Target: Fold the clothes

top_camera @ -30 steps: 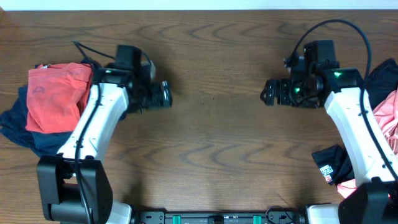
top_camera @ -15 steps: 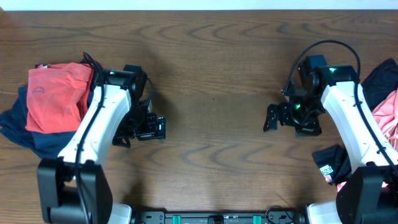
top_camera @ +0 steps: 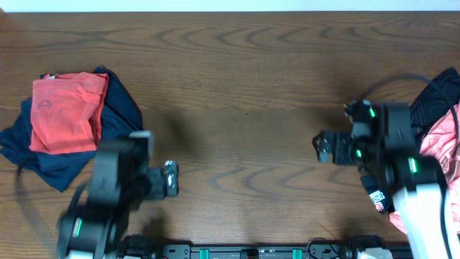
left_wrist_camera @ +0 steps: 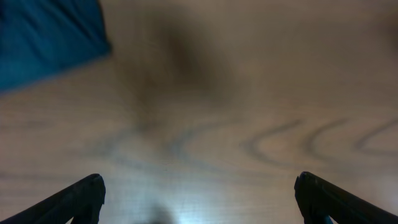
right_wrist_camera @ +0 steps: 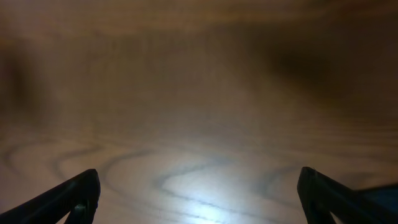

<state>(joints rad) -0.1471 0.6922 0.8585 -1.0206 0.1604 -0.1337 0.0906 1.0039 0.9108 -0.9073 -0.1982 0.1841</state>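
A folded orange-red garment [top_camera: 66,111] lies on a navy garment [top_camera: 118,108] at the table's left. A pile of pink [top_camera: 440,144] and dark clothes [top_camera: 438,90] lies at the right edge. My left gripper [top_camera: 171,178] is open and empty over bare wood near the front left; its fingertips frame the left wrist view [left_wrist_camera: 199,196], with a corner of the navy garment [left_wrist_camera: 43,37] at top left. My right gripper [top_camera: 322,147] is open and empty over bare wood, left of the right pile; the right wrist view [right_wrist_camera: 199,193] shows only wood between its fingertips.
The wooden table [top_camera: 244,86] spans the view, with its far edge along the top. A dark garment with a printed label [top_camera: 379,193] lies at the front right beside my right arm.
Both arms have pulled back toward the table's front. My left gripper moved up and slightly left, my right gripper stayed at about the same height. Both stayed empty.
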